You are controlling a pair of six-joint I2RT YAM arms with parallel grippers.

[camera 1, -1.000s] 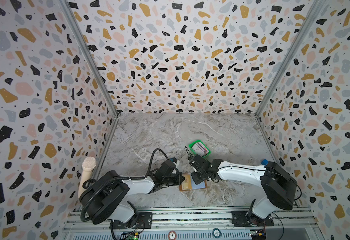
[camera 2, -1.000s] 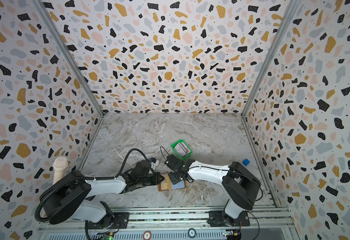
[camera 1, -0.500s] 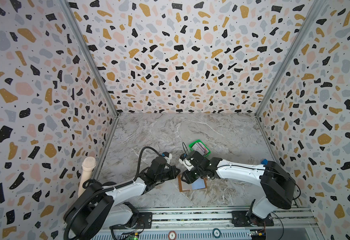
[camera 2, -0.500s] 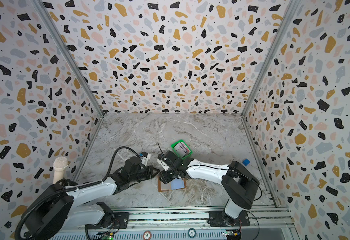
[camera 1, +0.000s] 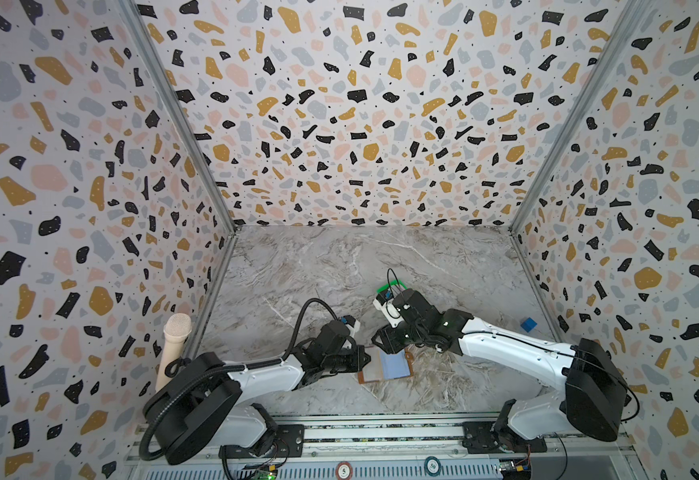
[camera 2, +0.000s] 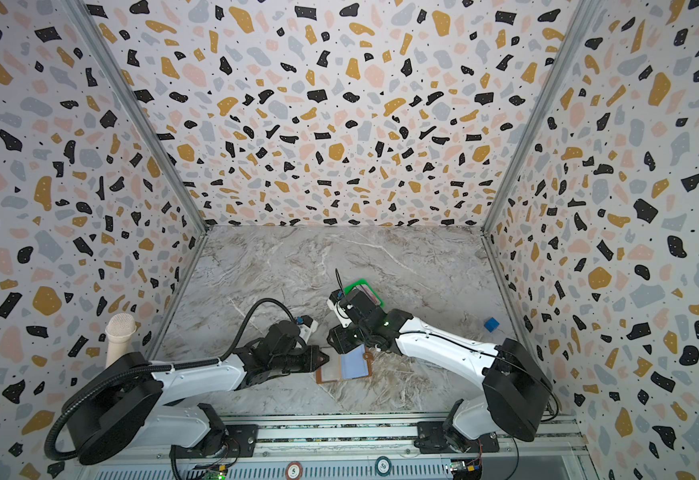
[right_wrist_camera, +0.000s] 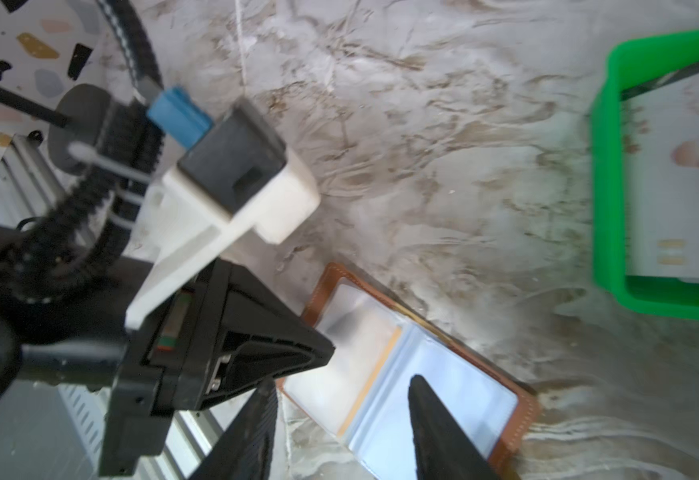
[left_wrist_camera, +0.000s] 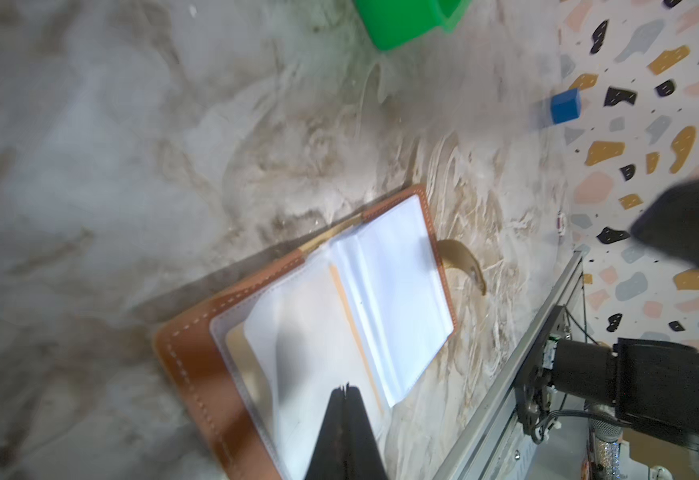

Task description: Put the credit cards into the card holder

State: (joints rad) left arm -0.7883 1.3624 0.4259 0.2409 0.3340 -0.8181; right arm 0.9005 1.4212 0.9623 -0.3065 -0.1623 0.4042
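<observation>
A second ago the right jaws were pinched shut at the card holder (camera 1: 385,366). They have since parted to a middling gap and hold nothing, and they now hang well above the holder's far edge. The left arm (camera 1: 264,374), which had swung away half a second ago, is back, low and stretched forward. The left jaws are shut tight with nothing seen between them. Their tips are over the clear sleeves at the holder's edge nearest that arm; whether they press the plastic I cannot tell. The right arm (camera 1: 505,345) reaches in from the opposite side, wrist bent down. The holder lies open and flat on the tabletop (camera 1: 318,266), beneath both sets of jaws. The credit cards (right_wrist_camera: 680,145) sit in the green tray (right_wrist_camera: 607,166), beyond the right jaws and apart from the holder.
</observation>
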